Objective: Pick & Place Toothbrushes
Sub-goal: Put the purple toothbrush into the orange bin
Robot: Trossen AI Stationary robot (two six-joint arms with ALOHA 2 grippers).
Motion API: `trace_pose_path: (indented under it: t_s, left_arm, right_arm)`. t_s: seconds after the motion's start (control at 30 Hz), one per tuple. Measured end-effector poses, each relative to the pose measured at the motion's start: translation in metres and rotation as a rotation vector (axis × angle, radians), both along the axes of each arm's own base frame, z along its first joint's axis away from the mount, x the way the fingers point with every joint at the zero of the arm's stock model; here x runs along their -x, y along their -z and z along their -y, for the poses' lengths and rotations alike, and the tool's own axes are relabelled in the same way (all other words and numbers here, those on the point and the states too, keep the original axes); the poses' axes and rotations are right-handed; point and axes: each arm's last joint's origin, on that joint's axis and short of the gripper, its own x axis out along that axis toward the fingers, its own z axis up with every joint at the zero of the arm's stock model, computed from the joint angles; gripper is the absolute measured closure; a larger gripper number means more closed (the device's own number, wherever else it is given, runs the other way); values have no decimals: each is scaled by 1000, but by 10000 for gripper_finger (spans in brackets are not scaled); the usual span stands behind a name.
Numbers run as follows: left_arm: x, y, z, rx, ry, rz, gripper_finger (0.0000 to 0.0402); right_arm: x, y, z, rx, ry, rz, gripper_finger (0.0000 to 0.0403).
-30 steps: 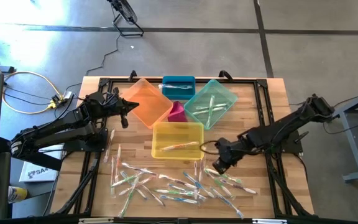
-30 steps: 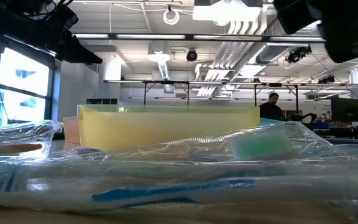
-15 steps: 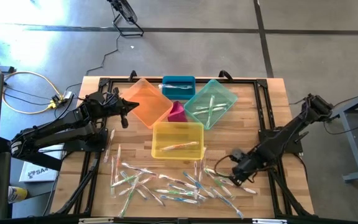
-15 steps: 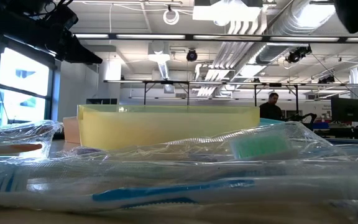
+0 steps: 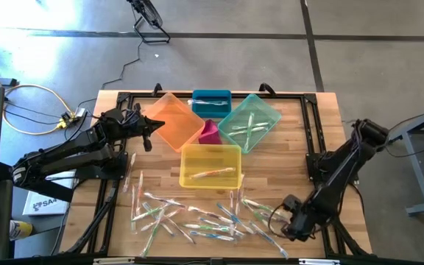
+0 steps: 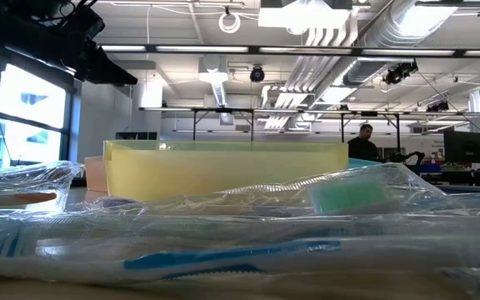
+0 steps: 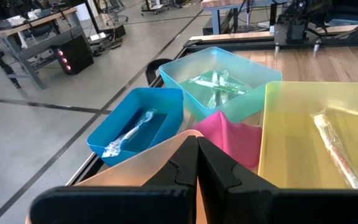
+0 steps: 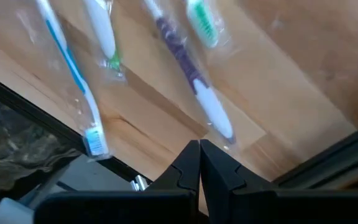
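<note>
while the left gripper (image 5: 147, 135) waits closed and empty beside the orange bin (image 5: 174, 120) at the table's left rear, the right gripper (image 5: 284, 226) hangs low over the front right corner of the wooden table (image 5: 300, 147), fingers pressed together with nothing between them. the toothbrushes (image 5: 197, 217) lie scattered in clear wrappers across the front of the table, the nearest just beside the right gripper. one wrapped brush lies in the yellow bin (image 5: 210, 165), others in the teal bin (image 5: 250, 121) and the blue bin (image 5: 211, 101).
</note>
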Motion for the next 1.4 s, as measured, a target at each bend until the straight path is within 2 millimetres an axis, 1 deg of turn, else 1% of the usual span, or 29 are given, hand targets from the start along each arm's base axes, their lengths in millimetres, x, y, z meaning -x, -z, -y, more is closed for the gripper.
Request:
trace_pose_path:
  t_s: [0.1,0.17,0.33,0.5,0.67,0.8,0.97,1.1,1.4]
  left_arm:
    - [0,0,0,0,0,0,402]
    - [0,0,0,0,0,0,402]
    - [0,0,0,1,0,0,402]
    - [0,0,0,0,0,0,402]
    - [0,0,0,0,0,0,402]
    - [0,0,0,0,0,0,402]
    - [0,0,0,1,0,0,402]
    - [0,0,0,0,0,0,402]
    - [0,0,0,0,0,0,402]
  right_arm:
    - [0,9,-9,3,-19,-9,389]
    - [-1,15,-12,6,-23,-23,375]
    - [-2,23,-14,15,-32,-68,319]
    - [-4,28,-14,63,-30,-36,258]
    - [-5,36,-15,127,-29,-13,219]
    - [-6,46,-16,155,-31,-43,210]
    - [-7,62,-19,200,-34,-79,210]
    - [-9,70,-21,215,-35,-96,210]
    - [-9,73,-21,218,-80,-92,214]
